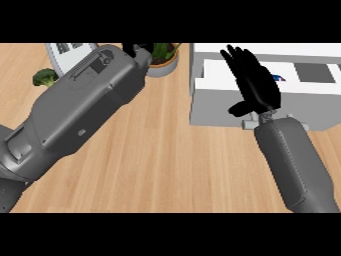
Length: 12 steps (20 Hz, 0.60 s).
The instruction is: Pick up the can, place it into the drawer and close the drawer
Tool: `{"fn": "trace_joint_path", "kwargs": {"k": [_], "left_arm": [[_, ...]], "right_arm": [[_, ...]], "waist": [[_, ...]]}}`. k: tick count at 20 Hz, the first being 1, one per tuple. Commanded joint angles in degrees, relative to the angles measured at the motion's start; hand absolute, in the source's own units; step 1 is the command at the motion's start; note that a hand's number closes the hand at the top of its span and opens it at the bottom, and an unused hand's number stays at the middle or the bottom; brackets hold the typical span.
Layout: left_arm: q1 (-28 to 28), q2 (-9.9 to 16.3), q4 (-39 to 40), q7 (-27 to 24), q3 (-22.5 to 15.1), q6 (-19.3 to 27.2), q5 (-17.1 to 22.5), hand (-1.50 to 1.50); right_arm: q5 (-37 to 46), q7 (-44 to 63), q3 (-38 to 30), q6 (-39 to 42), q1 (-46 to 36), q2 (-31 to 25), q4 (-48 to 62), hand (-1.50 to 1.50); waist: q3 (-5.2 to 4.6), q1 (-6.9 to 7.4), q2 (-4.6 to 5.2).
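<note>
Head view: right hand (pixel 253 80) hides most of the can (pixel 281 78) in the drawer (pixel 306 91).

— Where does the view look from?
— From the robot's head, steeply down onto the wooden surface (pixel 165 150), close in; the left forearm enters from its left edge, the right from its lower edge.

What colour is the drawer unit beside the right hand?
White, with light grey sides; the drawer unit shows best in the head view, partly behind the right hand.
</note>
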Motion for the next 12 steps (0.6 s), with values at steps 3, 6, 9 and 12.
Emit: {"fn": "trace_joint_path", "kwargs": {"k": [3, 6, 9, 12], "left_arm": [[2.63, 3.6, -4.21, 2.49, 0.48, 0.19, -2.13, -1.5], [3.62, 3.6, -6.49, 2.86, -0.22, 2.01, -3.35, -1.5], [5.11, 8.69, -9.61, 4.55, 1.79, -1.34, -2.23, -1.5], [6.19, 5.63, -11.99, 4.61, 0.19, 2.09, -3.83, -1.5]], "right_arm": [[3.52, -0.66, -2.95, -9.51, -6.46, -1.02, 15.61, -1.5], [4.64, -0.52, -3.41, -14.86, -7.24, 0.56, 20.75, -1.5], [4.12, -2.29, -5.23, -19.53, -8.74, 0.18, 25.07, -1.5], [3.6, -3.51, -7.79, -21.32, -13.73, -2.73, 29.52, -1.5]], "waist": [[0.24, -0.39, 0.54], [0.26, -0.02, 0.57], [0.26, 1.0, 0.76], [0.28, 0.88, 0.8]]}}
